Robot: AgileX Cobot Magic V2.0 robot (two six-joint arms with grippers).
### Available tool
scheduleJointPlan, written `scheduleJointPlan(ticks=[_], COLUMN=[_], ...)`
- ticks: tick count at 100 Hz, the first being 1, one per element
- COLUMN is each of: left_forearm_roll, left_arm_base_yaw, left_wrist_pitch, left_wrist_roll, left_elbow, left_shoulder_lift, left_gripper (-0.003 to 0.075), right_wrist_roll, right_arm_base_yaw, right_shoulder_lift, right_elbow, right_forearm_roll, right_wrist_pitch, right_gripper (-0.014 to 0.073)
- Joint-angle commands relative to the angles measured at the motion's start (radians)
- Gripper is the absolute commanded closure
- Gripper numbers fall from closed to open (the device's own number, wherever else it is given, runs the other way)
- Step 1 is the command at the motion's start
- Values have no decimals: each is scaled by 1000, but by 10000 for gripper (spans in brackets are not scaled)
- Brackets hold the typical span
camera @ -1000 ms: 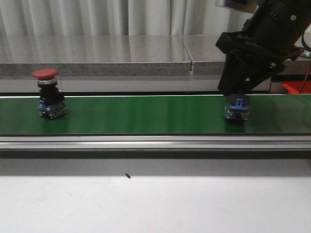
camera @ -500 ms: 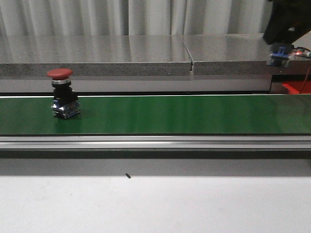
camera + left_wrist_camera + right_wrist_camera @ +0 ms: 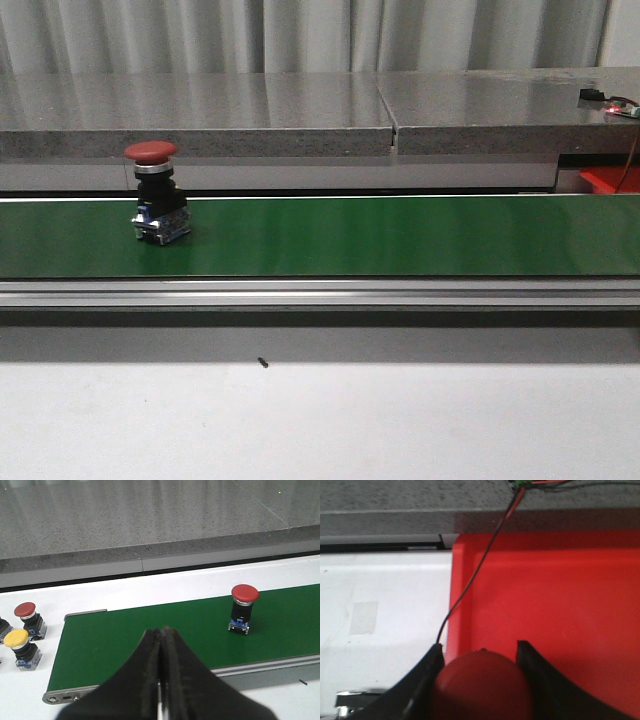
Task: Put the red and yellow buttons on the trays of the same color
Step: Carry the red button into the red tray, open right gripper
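A red button (image 3: 154, 204) stands upright on the green conveyor belt (image 3: 400, 235), toward the belt's left end in the front view — red mushroom cap on top, black body, blue-and-clear base touching the belt. Neither arm shows in that view. A sliver of the red tray (image 3: 612, 179) shows at the far right, behind the belt.

In the left wrist view, the left gripper (image 3: 161, 677) hangs over the near edge of the belt with its two dark fingers pressed together and nothing between them. The same red button sits well apart from it, farther along the belt. Off the belt's end, on the white tabletop (image 3: 30, 707), stand another red-capped button (image 3: 29, 618) and a yellow button (image 3: 21, 648) just beside it.

In the right wrist view, the right gripper (image 3: 480, 680) is held above the red tray, near the tray's edge where it meets the white surface. Its fingers sit on either side of a second red button (image 3: 481, 686) and clasp it — only the rounded red cap shows. A thin dark wire (image 3: 480, 565) runs across the tray's rim.
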Motion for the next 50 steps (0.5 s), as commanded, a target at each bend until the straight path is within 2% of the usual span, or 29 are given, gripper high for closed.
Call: scheduleJointPlan(ticks=[1, 23, 50], left_forearm_roll=[-11, -11, -11], left_arm_base_yaw=[-7, -7, -7], left_wrist_pitch=[-72, -72, -72], left_wrist_roll=[0, 0, 0], left_elbow=[-24, -24, -24], left_shoulder_lift=[7, 7, 7], left_gripper=[741, 741, 741], right_wrist_roll=[-4, -4, -4], right_arm_base_yaw=[-9, -9, -9], right_shoulder_lift=[-9, 82, 154], right_elbow=[-35, -35, -35], right_forearm_roll=[1, -9, -9], right_wrist_pitch=[-120, -233, -253], right_gripper=[506, 506, 506])
